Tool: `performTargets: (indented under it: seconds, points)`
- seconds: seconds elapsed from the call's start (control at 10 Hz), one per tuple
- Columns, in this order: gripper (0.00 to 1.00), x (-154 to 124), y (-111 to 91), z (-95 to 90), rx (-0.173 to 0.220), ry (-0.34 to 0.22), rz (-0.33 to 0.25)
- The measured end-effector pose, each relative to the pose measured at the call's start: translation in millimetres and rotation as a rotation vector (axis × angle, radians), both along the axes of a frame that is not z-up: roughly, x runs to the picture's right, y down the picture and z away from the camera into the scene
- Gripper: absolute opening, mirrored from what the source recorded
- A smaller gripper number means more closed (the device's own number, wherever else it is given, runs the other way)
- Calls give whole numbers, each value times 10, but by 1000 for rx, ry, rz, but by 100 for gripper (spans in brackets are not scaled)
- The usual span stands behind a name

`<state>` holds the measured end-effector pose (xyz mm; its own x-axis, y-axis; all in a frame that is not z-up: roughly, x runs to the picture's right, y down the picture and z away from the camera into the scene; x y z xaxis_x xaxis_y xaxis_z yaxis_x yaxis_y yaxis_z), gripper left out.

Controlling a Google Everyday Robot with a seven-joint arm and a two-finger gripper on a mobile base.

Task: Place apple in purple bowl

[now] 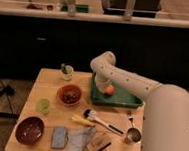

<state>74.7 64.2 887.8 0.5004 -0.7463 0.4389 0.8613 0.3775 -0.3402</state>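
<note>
The apple [109, 90] is small and orange-red. It lies on the green tray [128, 99] at the back right of the wooden table. My gripper [103, 85] is at the end of the white arm that reaches in from the lower right. It is down over the tray, right at the apple's left side. The purple bowl [29, 130] stands at the table's front left corner, far from the gripper, and looks empty.
An orange bowl [69, 94] with dark fruits sits left of the tray. Also on the table are a green cup [43, 106], a glass [67, 70] at the back, a brush [99, 120], a metal cup [132, 136], a blue sponge [59, 137] and a grey cloth [80, 138].
</note>
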Motion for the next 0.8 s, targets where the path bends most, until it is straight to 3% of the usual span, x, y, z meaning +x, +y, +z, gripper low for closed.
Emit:
performTargets:
  seconds: [0.1, 0.3, 0.5, 0.8]
  points:
    - [39, -64, -103, -129, 57, -1, -10]
    - [60, -52, -182, -219, 114, 0, -10]
    - [78, -6, -205, -161, 110, -5, 3]
    - [80, 119, -255, -60, 87, -16, 30]
